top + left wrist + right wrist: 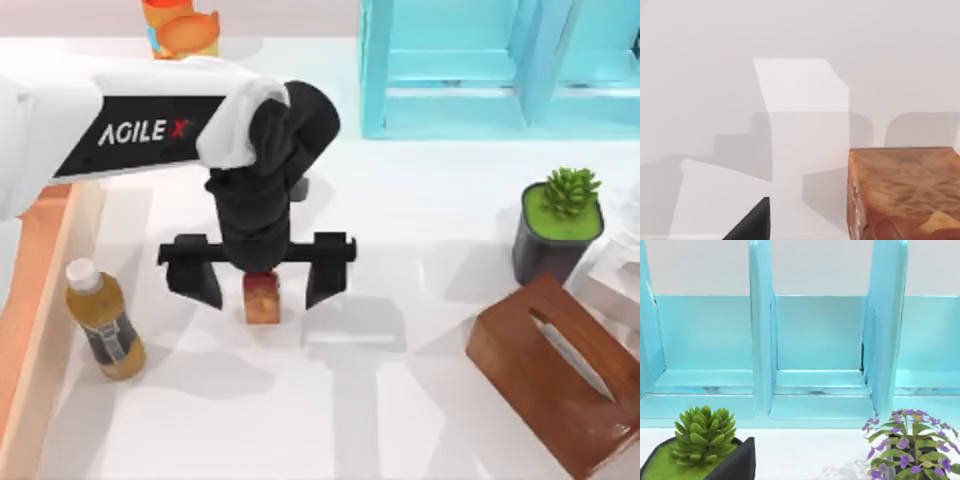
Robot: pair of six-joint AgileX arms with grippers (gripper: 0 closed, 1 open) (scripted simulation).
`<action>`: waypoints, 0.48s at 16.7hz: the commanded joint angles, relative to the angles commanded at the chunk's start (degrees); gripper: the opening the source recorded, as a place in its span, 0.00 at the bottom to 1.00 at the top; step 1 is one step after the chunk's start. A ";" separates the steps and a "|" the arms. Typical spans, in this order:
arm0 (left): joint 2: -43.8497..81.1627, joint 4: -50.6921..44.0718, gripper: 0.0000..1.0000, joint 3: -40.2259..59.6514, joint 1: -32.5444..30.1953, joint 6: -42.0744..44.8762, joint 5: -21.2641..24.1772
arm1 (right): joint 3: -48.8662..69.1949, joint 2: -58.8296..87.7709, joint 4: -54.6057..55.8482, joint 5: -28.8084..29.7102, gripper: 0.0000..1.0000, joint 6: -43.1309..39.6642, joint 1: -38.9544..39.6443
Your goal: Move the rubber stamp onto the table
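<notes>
The rubber stamp [262,300], a small block with a tan-brown body and a dark red top, stands upright on the white table [400,410]. My left gripper [264,290] hangs right over it, open wide. One black finger stands on each side of the stamp, and neither touches it. In the left wrist view the stamp's brown body [905,195] sits close up, with one black fingertip [752,227] well apart from it. My right arm is out of the top view; its wrist camera faces the shelf.
An amber bottle [103,325] with a white cap stands left of the stamp, beside the orange-brown tray [35,300]. A brown tissue box [560,375] and a potted succulent [560,225] sit at the right. The light-blue shelf [500,70] is at the back.
</notes>
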 joint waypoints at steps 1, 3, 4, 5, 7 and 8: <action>0.00 0.00 1.00 0.00 0.00 0.00 0.00 | 0.00 0.00 0.00 0.00 1.00 0.00 0.00; 0.00 0.00 1.00 0.00 0.00 0.00 0.00 | 0.00 0.00 0.00 0.00 1.00 0.00 0.00; 0.00 0.00 1.00 0.00 0.00 0.00 0.00 | 0.00 0.00 0.00 0.00 1.00 0.00 0.00; -0.03 -0.01 1.00 0.01 0.07 0.00 0.00 | 0.00 0.00 0.00 0.00 1.00 0.00 0.00; -0.05 -0.89 1.00 0.88 0.02 -0.04 0.00 | 0.00 0.00 0.00 0.00 1.00 0.00 0.00; -0.13 -2.23 1.00 2.21 -0.02 -0.09 0.00 | 0.00 0.00 0.00 0.00 1.00 0.00 0.00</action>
